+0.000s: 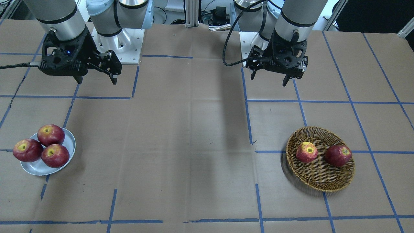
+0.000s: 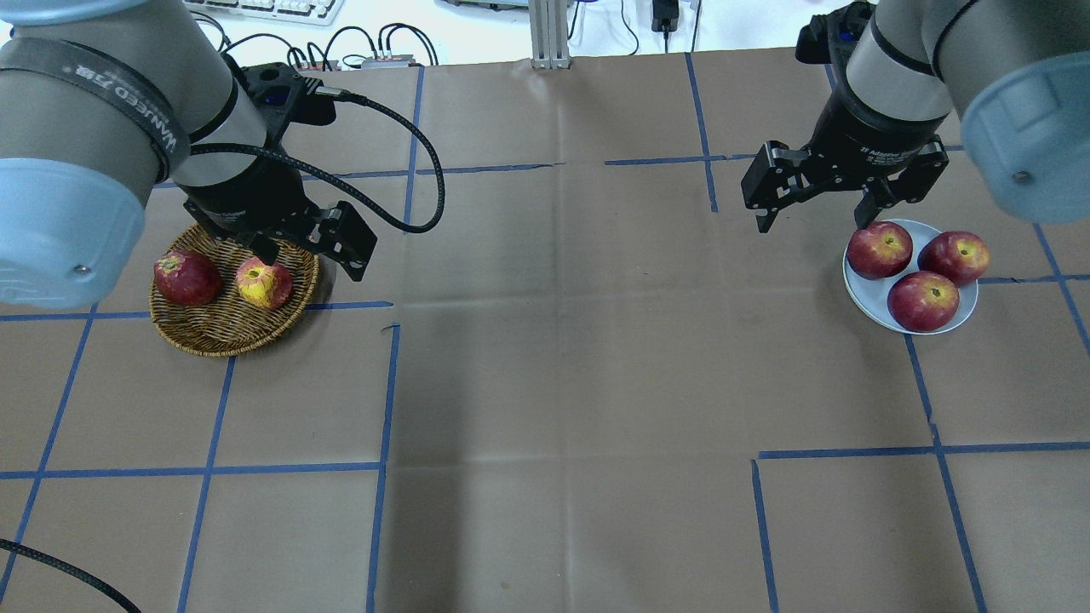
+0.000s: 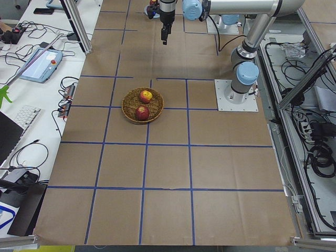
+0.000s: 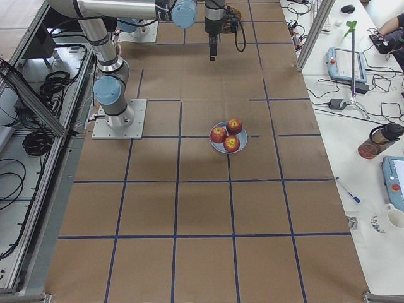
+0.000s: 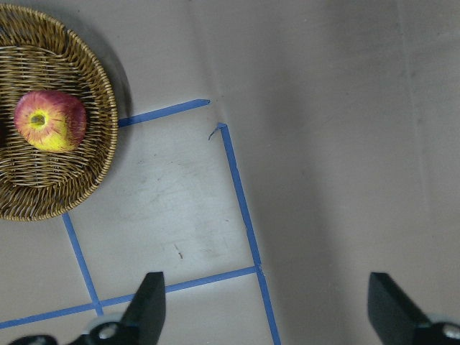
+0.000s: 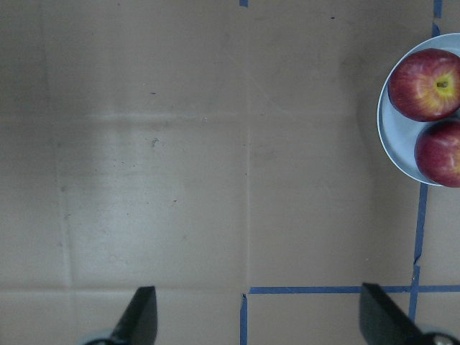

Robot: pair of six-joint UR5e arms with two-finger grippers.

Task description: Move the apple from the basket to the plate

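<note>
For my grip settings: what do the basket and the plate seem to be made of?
The basket: woven wicker or rattan, golden-brown and matte. The plaited strands and braided rim show it. The plate: smooth, pale grey-white, with a slight sheen. It may be ceramic or hard plastic; the look does not settle which.

Bench (image 2: pixel 562 383) covered in creased brown paper, gridded with blue tape (image 2: pixel 255 467). Aluminium post (image 2: pixel 549 34) at its far edge. Cable bundles (image 4: pixel 35 139) lie off one long side. White side desk (image 3: pixel 31 86) along the other long side — keyboard (image 3: pixel 23 118), teach pendant (image 3: pixel 41 56). Also on it: second pendant (image 4: pixel 344 63), drink bottle (image 4: pixel 379 140), white mug (image 4: pixel 396 218), pen (image 4: pixel 347 189). Even light, soft shadows.
</note>
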